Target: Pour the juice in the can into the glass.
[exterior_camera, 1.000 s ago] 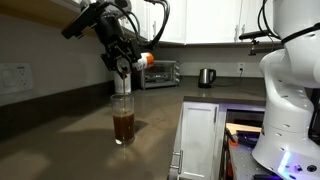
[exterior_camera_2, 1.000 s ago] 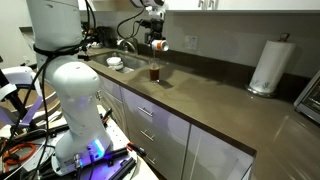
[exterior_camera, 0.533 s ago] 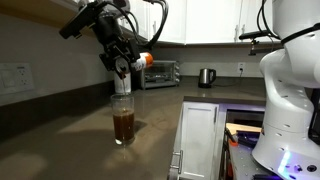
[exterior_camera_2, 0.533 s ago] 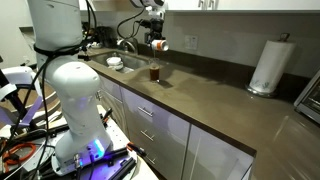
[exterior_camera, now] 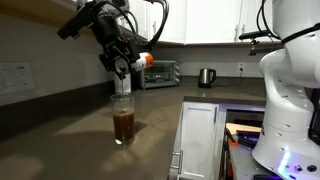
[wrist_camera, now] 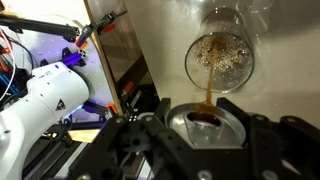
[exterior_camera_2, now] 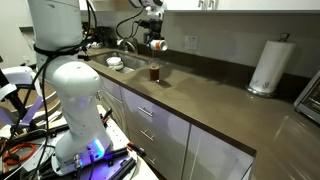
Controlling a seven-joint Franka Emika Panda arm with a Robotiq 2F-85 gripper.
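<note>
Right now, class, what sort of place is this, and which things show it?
Most likely a kitchen: a kettle and a toaster oven stand on the countertop, as does a paper-towel roll.

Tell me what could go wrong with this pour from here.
First, the juice stream is thin and the glass is narrow, so a small drift of the can could put it on the counter. Second, the can pours from some way above the glass and the juice surface looks bubbly, so drops may splash out.
</note>
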